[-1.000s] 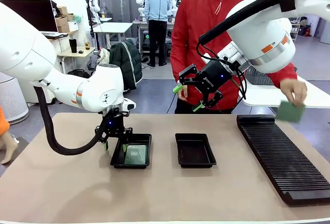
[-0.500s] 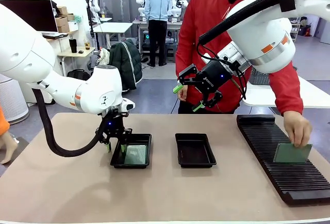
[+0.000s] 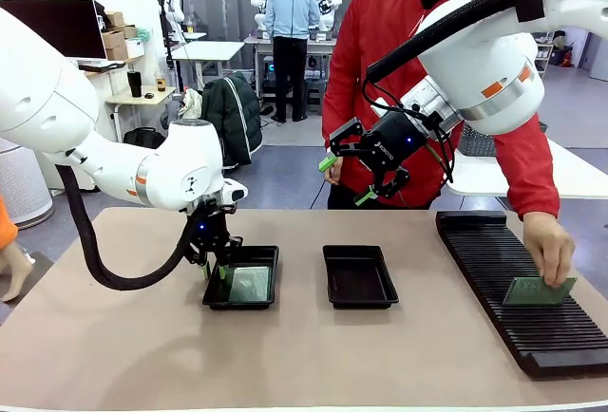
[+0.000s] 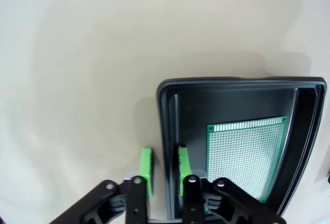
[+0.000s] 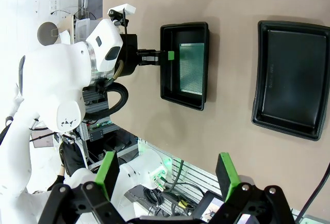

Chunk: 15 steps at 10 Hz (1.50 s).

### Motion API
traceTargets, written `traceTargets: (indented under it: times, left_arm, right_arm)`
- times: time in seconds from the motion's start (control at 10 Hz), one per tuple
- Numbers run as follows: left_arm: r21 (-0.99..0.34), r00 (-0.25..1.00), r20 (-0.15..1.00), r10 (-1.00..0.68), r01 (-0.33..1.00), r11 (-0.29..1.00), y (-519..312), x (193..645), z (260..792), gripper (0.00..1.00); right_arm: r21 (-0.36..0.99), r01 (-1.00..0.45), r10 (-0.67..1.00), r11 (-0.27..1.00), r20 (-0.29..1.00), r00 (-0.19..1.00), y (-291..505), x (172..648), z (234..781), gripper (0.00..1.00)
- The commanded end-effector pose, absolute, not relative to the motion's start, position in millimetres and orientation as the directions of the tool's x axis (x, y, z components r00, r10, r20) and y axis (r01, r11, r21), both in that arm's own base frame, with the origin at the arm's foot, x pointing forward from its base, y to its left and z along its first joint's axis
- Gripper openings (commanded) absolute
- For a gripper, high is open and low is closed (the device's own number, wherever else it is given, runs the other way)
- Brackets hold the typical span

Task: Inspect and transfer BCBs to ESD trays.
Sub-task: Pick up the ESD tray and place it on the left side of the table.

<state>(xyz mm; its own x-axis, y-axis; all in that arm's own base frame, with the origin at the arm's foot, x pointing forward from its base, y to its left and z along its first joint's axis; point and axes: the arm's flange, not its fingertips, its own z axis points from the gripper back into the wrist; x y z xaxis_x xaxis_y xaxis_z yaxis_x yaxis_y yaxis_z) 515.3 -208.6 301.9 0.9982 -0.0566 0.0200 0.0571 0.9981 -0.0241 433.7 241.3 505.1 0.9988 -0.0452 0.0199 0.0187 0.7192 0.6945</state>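
Observation:
Two black ESD trays lie side by side on the tan table. In the left tray (image 3: 267, 252) a green BCB (image 3: 250, 285) lies flat; the left wrist view has that tray (image 4: 242, 82) and board (image 4: 247, 152) too. My left gripper (image 3: 215, 270) (image 4: 165, 164) straddles this tray's left wall, one pad outside and one inside, still closing toward the rim. The middle tray (image 3: 359, 277) holds nothing. My right gripper (image 3: 346, 180) (image 5: 166, 172) hangs open high above the table, nothing between its fingers. At the right, a person's hand sets another BCB (image 3: 540, 290) on edge into the rack.
A long black slotted rack (image 3: 494, 279) runs along the table's right side, with the person in a red jacket behind it. From above, the right wrist view has both trays (image 5: 167, 64) (image 5: 291, 79) and the left arm.
My left gripper's fingers have closed in on the tray's wall. The person's hand has brought a board down from above the table edge onto the rack. The right arm has not moved.

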Motion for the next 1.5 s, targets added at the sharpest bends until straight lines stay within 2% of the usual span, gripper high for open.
traceTargets:
  times: [0.0,0.4,0.7,1.0,1.4]
  left_arm:
    - [-0.046,0.997,0.023,-0.070,0.071,0.996,-203,509,297,0.20]
    - [-0.053,0.997,0.029,-0.068,0.070,0.996,-204,508,300,0.00]
    - [-0.070,0.998,0.028,-0.060,0.062,0.996,-203,507,303,0.00]
    - [-0.153,0.996,0.021,-0.091,0.093,0.984,-195,503,314,0.00]
    - [-0.224,0.995,0.067,-0.071,0.084,0.971,-177,499,333,0.00]
  right_arm:
    - [0.692,0.023,-0.048,0.721,0.017,0.999,242,436,506,1.00]
    - [0.692,0.023,-0.048,0.721,0.017,0.999,242,436,506,1.00]
    - [0.692,0.023,-0.048,0.721,0.017,0.999,242,436,506,1.00]
    - [0.692,0.023,-0.048,0.721,0.017,0.999,242,436,506,1.00]
    - [0.692,0.023,-0.048,0.721,0.017,0.999,242,436,506,1.00]
